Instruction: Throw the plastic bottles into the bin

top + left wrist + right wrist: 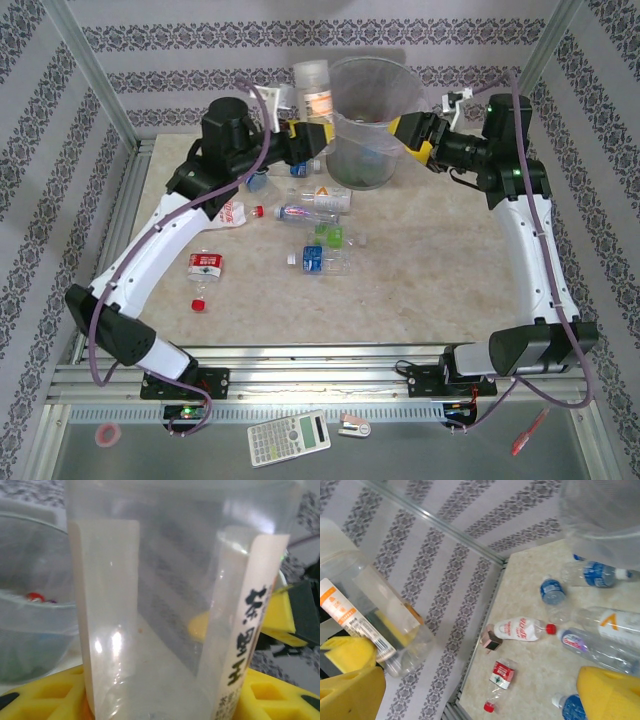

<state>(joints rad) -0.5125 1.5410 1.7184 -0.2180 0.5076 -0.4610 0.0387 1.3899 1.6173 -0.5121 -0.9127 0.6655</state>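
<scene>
- At the 12 o'clock edge of the table (440, 270), the bin (365, 165) stands between the 2 pincers.
- The left pincer (310, 135) is clamped low on a clear bottle with a white-and-orange label (313, 88). It holds the bottle upright and clear of the table at the bin's 9 o'clock side — close to the rim, not yet over the mouth.
- The right pincer (418, 136) hangs at the bin's 3 o'clock, jaws spread wide, nothing between them.
- More bottles lie loose from the bin's 6 to 8 o'clock, among them a white-labelled bottle with a red cap (232, 210), a crushed red-labelled bottle (205, 265) and a blue-labelled bottle (325, 260).
- The step in hand looks like the carry: 1 bottle is lifted and the drop is not yet made.
- The next move likely calls for a handover to the right pincer, then a release from it over the bin — high enough that the tall bottle doesn't catch the liner's edge.
</scene>
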